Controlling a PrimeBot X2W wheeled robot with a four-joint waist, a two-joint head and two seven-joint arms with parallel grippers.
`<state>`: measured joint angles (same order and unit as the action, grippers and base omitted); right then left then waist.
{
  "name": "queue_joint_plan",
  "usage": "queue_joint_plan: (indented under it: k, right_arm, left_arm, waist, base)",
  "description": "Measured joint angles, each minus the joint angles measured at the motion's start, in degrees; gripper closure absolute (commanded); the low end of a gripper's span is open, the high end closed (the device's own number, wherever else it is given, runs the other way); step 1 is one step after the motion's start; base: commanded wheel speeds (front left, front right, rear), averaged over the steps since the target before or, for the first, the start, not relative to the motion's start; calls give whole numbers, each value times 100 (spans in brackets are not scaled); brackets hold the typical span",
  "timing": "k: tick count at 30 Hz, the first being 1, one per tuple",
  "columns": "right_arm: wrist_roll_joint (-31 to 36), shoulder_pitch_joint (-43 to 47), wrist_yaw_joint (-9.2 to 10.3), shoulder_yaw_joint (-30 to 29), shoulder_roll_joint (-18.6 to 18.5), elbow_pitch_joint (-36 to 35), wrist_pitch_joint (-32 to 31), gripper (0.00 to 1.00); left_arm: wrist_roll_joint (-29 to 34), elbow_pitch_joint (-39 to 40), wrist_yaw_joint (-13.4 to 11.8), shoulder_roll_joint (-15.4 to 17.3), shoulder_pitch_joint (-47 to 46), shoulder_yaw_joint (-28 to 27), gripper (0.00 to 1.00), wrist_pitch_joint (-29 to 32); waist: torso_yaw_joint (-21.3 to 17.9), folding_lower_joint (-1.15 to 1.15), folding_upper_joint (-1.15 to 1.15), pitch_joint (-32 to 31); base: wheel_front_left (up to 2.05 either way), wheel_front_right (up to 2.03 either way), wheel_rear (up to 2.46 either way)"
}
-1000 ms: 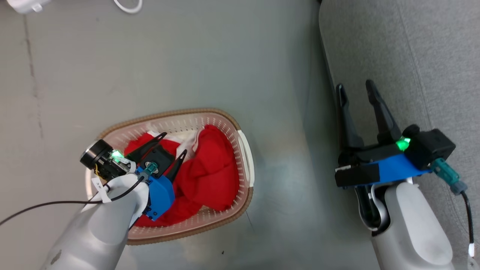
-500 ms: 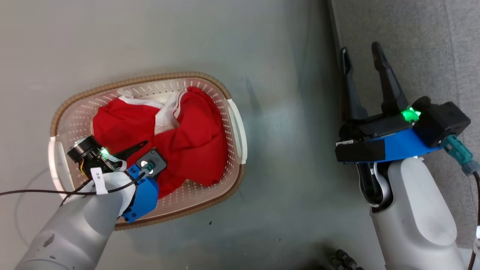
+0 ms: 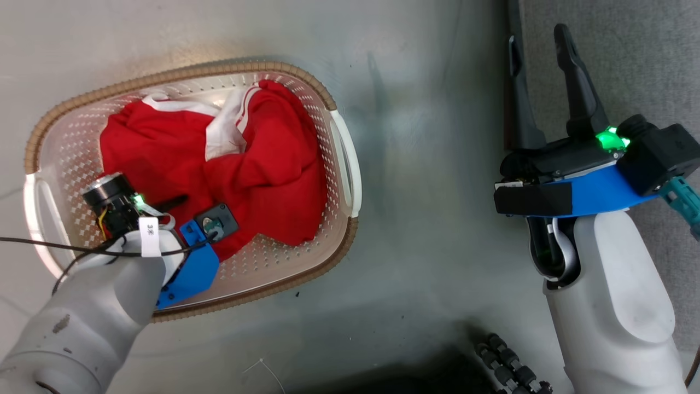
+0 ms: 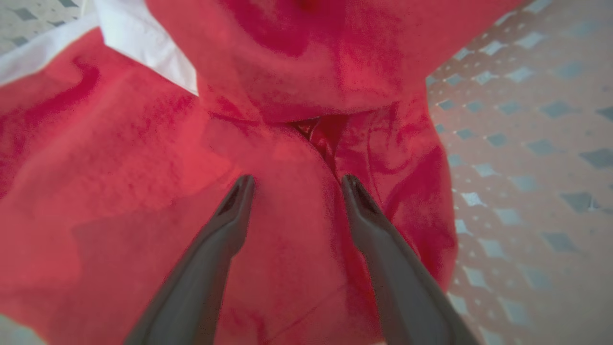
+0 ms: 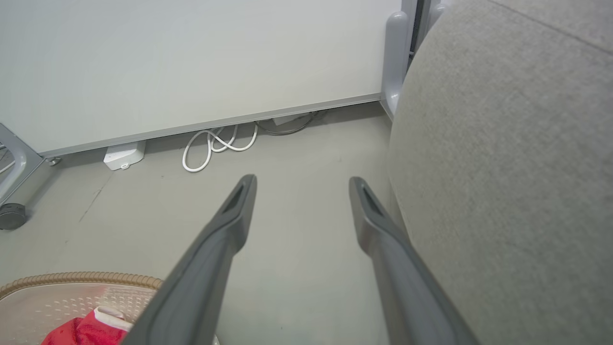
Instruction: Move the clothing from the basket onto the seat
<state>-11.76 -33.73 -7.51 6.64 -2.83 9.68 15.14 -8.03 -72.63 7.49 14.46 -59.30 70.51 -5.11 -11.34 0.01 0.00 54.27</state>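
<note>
seat (image 3: 634, 60): grey and upholstered, along the right side of the head view; its rounded corner rises at the right of the right wrist view.
floor (image 3: 426, 208): smooth and grey, lying between the seat and the basket.
wall (image 5: 191, 62): a pale panel at the far end of the floor, seen in the right wrist view.
basket (image 3: 345, 164): oval, cream, with perforated walls and a brown woven-look rim; it stands on the floor to the robot's left, well apart from the seat, with one white handle towards the seat.
clothing (image 3: 268, 164): red with white stripes and trim, crumpled inside the basket and covering most of its bottom.
right gripper (image 3: 538, 37): hangs over the floor just beside the seat's edge, fingers spread wide with nothing between them.
left gripper (image 4: 298, 179): down in the basket at its near left end, fingers spread wide with a hump of red fabric between them. The left wrist view is close and blurred, so I cannot tell whether the tips touch the cloth.
white cable (image 5: 215, 146): looped on the floor at the foot of the wall.
white box (image 5: 124, 154): small, on the floor just beside the cable.
</note>
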Motion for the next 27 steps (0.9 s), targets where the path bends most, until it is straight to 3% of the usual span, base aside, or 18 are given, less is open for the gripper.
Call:
queue_joint_plan:
  k: [16, 17, 18, 19, 20, 21, 27]
  right_arm:
    - [15, -44, 0, -208, 0, -157, 0, 0]
    - [15, -44, 0, -215, 0, -163, 0, 0]
    - [16, -44, 0, -220, 0, -167, 0, 0]
    - [16, -44, 0, -223, 0, -168, 0, 0]
    - [16, -43, 0, -226, 0, -168, 0, 0]
    - [16, -43, 0, -229, 0, -167, 0, 0]
    - [15, -36, 0, -249, 0, -147, 0, 0]
  left_arm:
    - [-143, -44, 0, 1, -425, 257, 0, 565]
    - [-141, -44, 0, -9, -433, 261, 9, 598]
    - [-132, -44, 0, -15, -436, 266, 64, 619]
    - [-125, -44, 0, -24, -437, 268, 90, 635]
    - [-124, -45, 0, -37, -444, 270, 90, 664]
    - [-112, -45, 0, -54, -455, 274, 100, 706]
    - [-93, -46, 0, -226, -464, 281, 100, 858]
  waist:
    - [-24, -1, 0, 480]
    - [-17, -1, 0, 490]
    - [-10, -1, 0, 496]
    - [-7, 0, 0, 499]
    - [-4, -1, 0, 499]
    - [0, -1, 0, 493]
    - [14, -1, 0, 403]
  base:
    - [0, 0, 0]
    - [0, 0, 0]
    - [0, 0, 0]
    - [0, 0, 0]
    - [0, 0, 0]
    - [0, 0, 0]
    - [0, 0, 0]
